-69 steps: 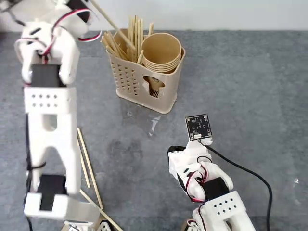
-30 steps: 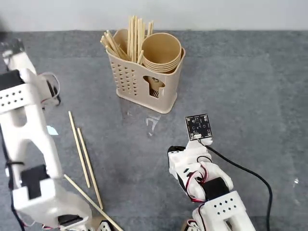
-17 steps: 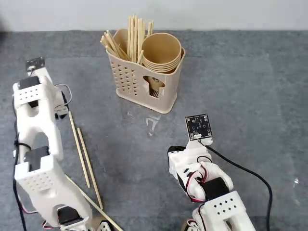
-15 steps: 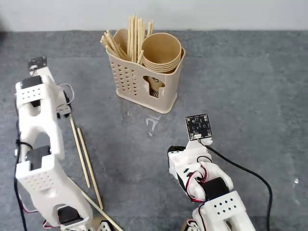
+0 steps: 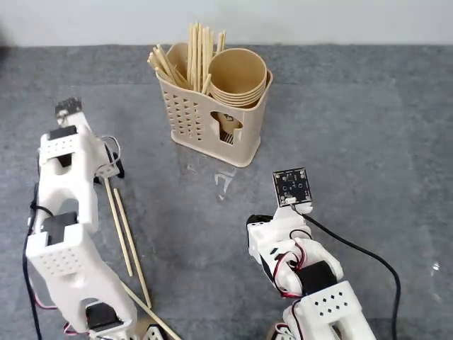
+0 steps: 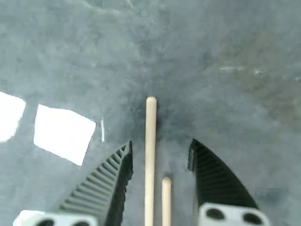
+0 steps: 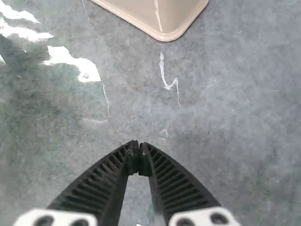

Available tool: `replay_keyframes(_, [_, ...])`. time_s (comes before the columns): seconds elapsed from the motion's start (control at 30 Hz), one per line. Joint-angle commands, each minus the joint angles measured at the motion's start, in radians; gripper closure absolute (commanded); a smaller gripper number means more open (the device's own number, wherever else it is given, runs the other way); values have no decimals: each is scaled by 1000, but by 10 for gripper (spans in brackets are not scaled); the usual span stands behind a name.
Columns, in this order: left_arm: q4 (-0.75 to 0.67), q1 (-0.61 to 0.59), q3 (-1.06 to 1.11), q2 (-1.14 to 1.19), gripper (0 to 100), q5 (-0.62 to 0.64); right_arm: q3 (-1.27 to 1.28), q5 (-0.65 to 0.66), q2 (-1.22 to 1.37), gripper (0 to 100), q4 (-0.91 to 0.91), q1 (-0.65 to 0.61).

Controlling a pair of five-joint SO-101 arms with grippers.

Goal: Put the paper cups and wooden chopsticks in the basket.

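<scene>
The beige perforated basket (image 5: 212, 134) stands upright toward the far side of the counter (image 5: 354, 142). A nested stack of tan paper cups (image 5: 237, 74) sits mouth-up in its right compartment. A bundle of wooden chopsticks (image 5: 197, 49) stands on end in the left one, tips fanning above the rim. A pair of loose chopsticks (image 5: 120, 227) lies flat on the counter to the left, nearly parallel and just beside each other. A third chopstick (image 5: 152, 312) lies angled nearer the front edge. One chopstick of the pair (image 6: 150, 141) has its end between my spread left fingers (image 6: 110, 183).

A robotics lab bench: grey mat (image 5: 368, 142), plain wall (image 5: 318, 21), bare-wired arms (image 5: 304, 276).
</scene>
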Motion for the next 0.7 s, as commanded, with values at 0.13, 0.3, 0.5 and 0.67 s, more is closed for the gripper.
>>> replay_keyframes(0.13, [18, 5, -64, 54, 885, 15, -6, 12, -13, 990, -19, 1])
replay_keyframes(0.3, [25, 8, -65, 58, 982, 17, -6, 12, -13, 990, -19, 2])
replay_keyframes(0.5, [25, 11, -65, 57, 988, 17, -6, 12, -13, 990, -19, 1])
replay_keyframes(0.67, [51, 48, -85, 6, 988, 51, -6, 12, -13, 990, -19, 1])
